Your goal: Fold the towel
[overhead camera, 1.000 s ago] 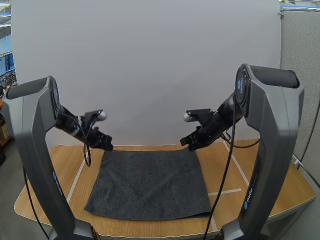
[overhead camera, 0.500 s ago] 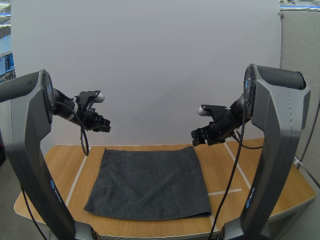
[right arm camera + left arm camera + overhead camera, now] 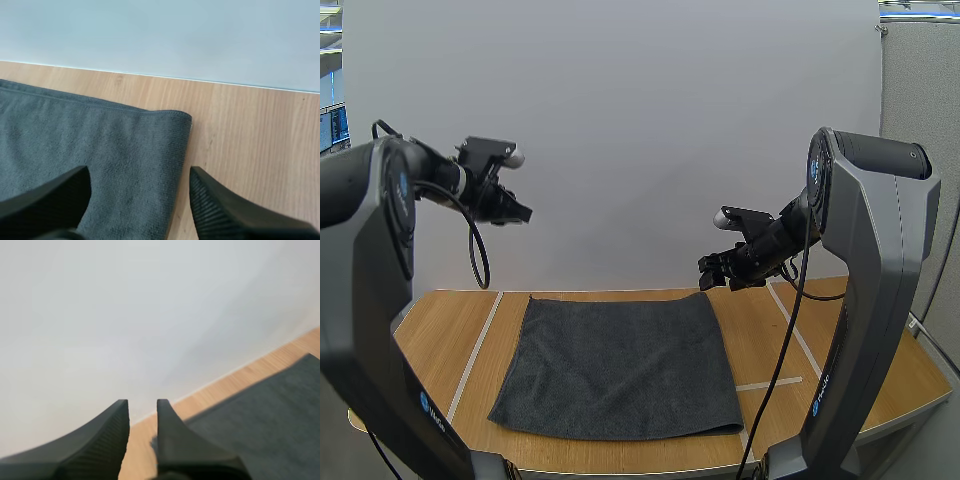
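Dark grey plain cloth towel, light brown wood-grain table with white lines, black ribbed left gripper and right gripper

High view: bright, even, diffuse light from overhead. The white panel behind the bench reads flat pale grey. The towel is matte and dark, with a thin soft shadow under its near edge. We note wide-angle distortion: the bench outline curves and both arms lean toward the frame's sides.

Left wrist view: soft overall. The left tool and the towel's edge are blurred, and the panel is washed out.

Right wrist view: sharper. We resolve 2 textures, towel weave and wood grain. The right tool is dark and out of focus.
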You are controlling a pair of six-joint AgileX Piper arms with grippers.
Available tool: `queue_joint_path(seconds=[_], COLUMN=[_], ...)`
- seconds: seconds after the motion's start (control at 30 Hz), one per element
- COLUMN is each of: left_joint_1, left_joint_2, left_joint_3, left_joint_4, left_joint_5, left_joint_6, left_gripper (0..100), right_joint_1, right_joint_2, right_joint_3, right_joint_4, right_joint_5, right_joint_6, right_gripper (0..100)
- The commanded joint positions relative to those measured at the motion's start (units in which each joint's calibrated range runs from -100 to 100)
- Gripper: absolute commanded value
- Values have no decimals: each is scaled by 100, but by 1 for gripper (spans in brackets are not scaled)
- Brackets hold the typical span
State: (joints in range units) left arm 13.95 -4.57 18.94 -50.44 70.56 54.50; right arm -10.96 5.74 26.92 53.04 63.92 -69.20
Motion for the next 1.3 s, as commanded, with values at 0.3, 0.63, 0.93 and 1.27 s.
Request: queue_joint_path(seconds=[0.3, 0.63, 0.93, 1.27], left_joint_1=[-731, -725, -725, -725], left_joint_2=[-1919, -3426, -4188, -4590], left_joint_3=[3, 3, 3, 3], left_joint_4=[0, 0, -72, 375], left_joint_5=[-2738, -2738, -2506, 1630], left_joint_6=[20, 20, -132, -981], left_gripper=[34, 34, 34, 34], right_joint_1=[-18, -18, -18, -18], right_joint_2=[-86, 196, 1194, 2163], right_joint_3=[-58, -247, -1357, -2287], right_joint_4=[-526, -211, -150, -152], right_joint_5=[263, 214, 836, 1565], right_joint_6=[-7, -50, -41, -153], right_gripper=[94, 94, 94, 93])
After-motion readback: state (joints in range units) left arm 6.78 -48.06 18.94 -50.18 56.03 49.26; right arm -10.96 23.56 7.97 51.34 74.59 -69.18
